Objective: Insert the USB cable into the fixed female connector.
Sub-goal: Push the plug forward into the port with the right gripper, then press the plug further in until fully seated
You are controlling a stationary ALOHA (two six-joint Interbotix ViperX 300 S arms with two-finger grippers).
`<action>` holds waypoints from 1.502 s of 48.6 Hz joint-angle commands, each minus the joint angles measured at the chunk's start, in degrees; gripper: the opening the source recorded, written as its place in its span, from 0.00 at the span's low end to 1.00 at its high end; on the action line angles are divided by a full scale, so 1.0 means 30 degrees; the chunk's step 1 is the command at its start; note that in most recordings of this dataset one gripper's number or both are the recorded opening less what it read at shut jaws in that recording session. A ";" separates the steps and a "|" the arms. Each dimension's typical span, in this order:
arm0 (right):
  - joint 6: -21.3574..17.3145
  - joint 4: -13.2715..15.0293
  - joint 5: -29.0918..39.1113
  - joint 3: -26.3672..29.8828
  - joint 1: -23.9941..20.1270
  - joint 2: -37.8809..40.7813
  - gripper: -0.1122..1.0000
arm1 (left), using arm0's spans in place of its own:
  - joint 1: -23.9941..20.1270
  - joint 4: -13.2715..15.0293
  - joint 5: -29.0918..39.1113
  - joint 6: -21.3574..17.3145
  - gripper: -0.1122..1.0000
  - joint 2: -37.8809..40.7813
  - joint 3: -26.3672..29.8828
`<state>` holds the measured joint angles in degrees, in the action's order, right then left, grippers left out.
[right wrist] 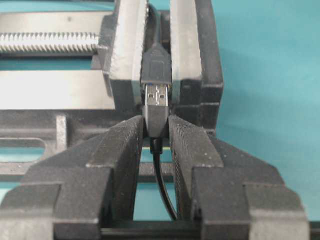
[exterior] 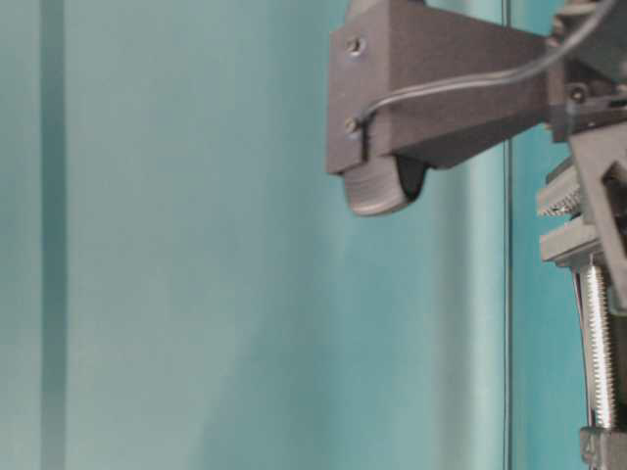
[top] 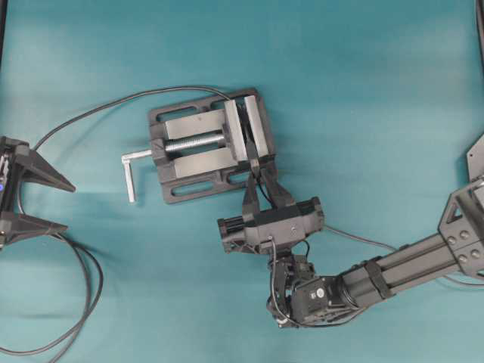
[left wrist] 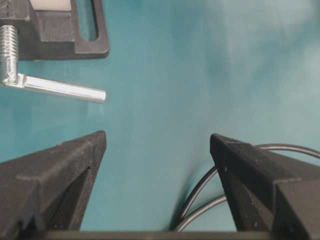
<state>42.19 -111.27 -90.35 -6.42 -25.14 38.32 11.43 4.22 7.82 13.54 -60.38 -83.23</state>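
In the right wrist view my right gripper [right wrist: 157, 121] is shut on the black plug of the USB cable [right wrist: 157, 112], whose thin cord [right wrist: 163, 180] runs back between the fingers. The plug's silvery tip [right wrist: 157, 94] points straight at the fixed female connector [right wrist: 156, 62] and touches its mouth, with most of the metal still showing. The connector is clamped between the jaws of the dark grey vise [top: 200, 162]. From overhead the right gripper [top: 257, 180] sits at the vise's near right end. My left gripper [top: 69, 207] stands wide open at the left edge, holding nothing.
The vise's silver screw [top: 193, 142] and L-shaped handle [top: 130, 175] stick out to the left; the handle [left wrist: 62, 88] also shows in the left wrist view. Long black cable loops [top: 85, 291] lie on the teal mat beside the left gripper [left wrist: 157, 145].
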 commanded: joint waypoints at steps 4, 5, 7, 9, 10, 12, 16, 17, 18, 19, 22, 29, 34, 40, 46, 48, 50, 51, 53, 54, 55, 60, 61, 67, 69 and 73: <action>0.0264 0.0029 -0.0059 0.0059 0.0410 -0.1494 0.29 | 0.0000 0.0000 -0.0146 0.0234 0.99 0.0205 0.0176; 0.0293 0.0029 -0.0059 0.0059 0.0410 -0.1523 0.29 | 0.0000 0.0000 -0.0146 0.0234 0.99 0.0205 0.0176; 0.0352 0.0029 -0.0059 0.0059 0.0439 -0.1582 0.29 | 0.0000 0.0000 -0.0146 0.0234 0.99 0.0205 0.0176; 0.0352 0.0029 -0.0059 0.0059 0.0498 -0.1611 0.29 | 0.0000 0.0000 -0.0146 0.0234 0.99 0.0205 0.0176; 0.0352 0.0000 -0.0059 0.0059 0.0498 -0.1611 0.29 | 0.0000 0.0000 -0.0146 0.0234 0.99 0.0205 0.0176; 0.0352 0.0000 -0.0059 0.0059 0.0527 -0.1611 0.29 | 0.0000 0.0000 -0.0146 0.0234 0.99 0.0205 0.0176; 0.0352 0.0000 0.0176 -0.0059 0.0586 -0.1611 0.29 | 0.0000 0.0000 -0.0146 0.0234 0.99 0.0205 0.0176; 0.0352 0.0000 0.0264 -0.0117 0.0586 -0.1611 0.29 | 0.0000 0.0000 -0.0146 0.0234 0.99 0.0176 0.0176; 0.0352 0.0000 0.0322 -0.0146 0.0615 -0.1611 0.29 | 0.0000 0.0000 -0.0146 0.0234 0.99 0.0176 0.0176; 0.0352 0.0000 0.0410 -0.0205 0.0615 -0.1611 0.29 | 0.0000 0.0000 -0.0146 0.0234 0.99 0.0205 0.0176; 0.0322 0.0000 0.0557 -0.0352 0.0615 -0.1553 0.29 | 0.0000 0.0000 -0.0176 0.0234 0.99 0.0176 0.0176; 0.0176 0.0000 0.0586 -0.0703 0.0674 -0.1377 0.29 | 0.0000 -0.0029 -0.0381 0.0234 0.99 0.0176 0.0000; 0.0146 0.0000 0.0615 -0.0762 0.0732 -0.1377 0.29 | 0.0000 0.0000 -0.0615 0.0234 0.99 0.0205 -0.0088; 0.0088 0.0000 0.0879 -0.0762 0.0908 -0.1260 0.29 | 0.0000 -0.0029 -0.0645 0.0234 0.99 0.0205 -0.0117; -0.0176 0.0000 0.1055 -0.0703 0.1025 -0.0996 0.29 | 0.0000 -0.0029 -0.0645 0.0234 0.99 0.0205 -0.0117; -0.0234 0.0000 0.1025 -0.0703 0.1025 -0.0996 0.29 | -0.0029 -0.0029 -0.0645 0.0234 0.99 0.0205 -0.0117; -0.0234 0.0000 0.0996 -0.0703 0.1055 -0.0996 0.29 | 0.0000 -0.0029 -0.0645 0.0234 0.99 0.0205 -0.0117; -0.0234 0.0000 0.0996 -0.0703 0.1084 -0.0996 0.29 | -0.0029 -0.0029 -0.0645 0.0234 0.99 0.0205 -0.0117; -0.0234 0.0000 0.0996 -0.0703 0.1143 -0.0996 0.29 | -0.0029 -0.0029 -0.0645 0.0234 0.99 0.0205 -0.0117; -0.0234 0.0000 0.0996 -0.0674 0.1143 -0.0996 0.29 | -0.0029 -0.0029 -0.0645 0.0234 0.99 0.0205 -0.0117; -0.0234 0.0000 0.0996 -0.0674 0.1201 -0.0996 0.29 | -0.0029 -0.0029 -0.0674 0.0234 0.99 0.0205 -0.0117; -0.0264 0.0088 0.0996 -0.0674 0.1348 -0.0967 0.29 | -0.0029 -0.0029 -0.0674 0.0234 0.99 0.0176 -0.0117; -0.0264 0.0088 0.0996 -0.0674 0.1348 -0.0967 0.29 | -0.0029 -0.0029 -0.0674 0.0234 0.99 0.0205 -0.0117; -0.0264 0.0088 0.0996 -0.0645 0.1465 -0.0820 0.29 | -0.0029 -0.0029 -0.0674 0.0234 0.99 0.0205 -0.0117; -0.0264 0.0088 0.0996 -0.0645 0.1494 -0.0791 0.29 | -0.0029 -0.0029 -0.0674 0.0234 0.99 0.0176 -0.0117; -0.0234 0.0176 0.0996 -0.0615 0.1553 -0.0791 0.29 | -0.0029 -0.0029 -0.0645 0.0234 0.99 0.0205 -0.0117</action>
<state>41.48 -111.18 -87.19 -8.96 -23.91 36.74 11.34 4.22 6.33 13.62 -60.38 -84.11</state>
